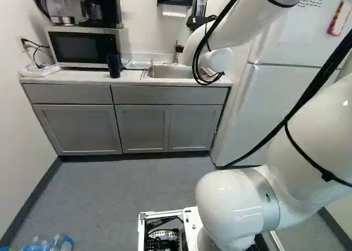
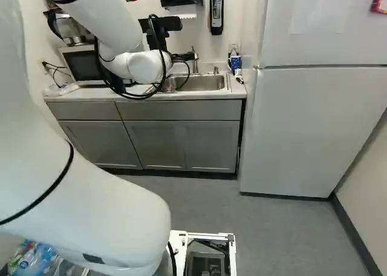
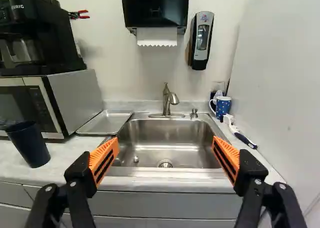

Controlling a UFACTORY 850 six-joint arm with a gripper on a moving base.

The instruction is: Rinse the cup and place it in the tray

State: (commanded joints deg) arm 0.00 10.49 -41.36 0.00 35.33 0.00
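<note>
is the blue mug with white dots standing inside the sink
No, the mug stands on the counter beside the sink, near its back corner.

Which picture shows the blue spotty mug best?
The wrist view. There the mug looks biggest, and you can see its white spots and handle. The right base view shows it tiny, beyond the sink's corner. The left base view doesn't show it.
</note>
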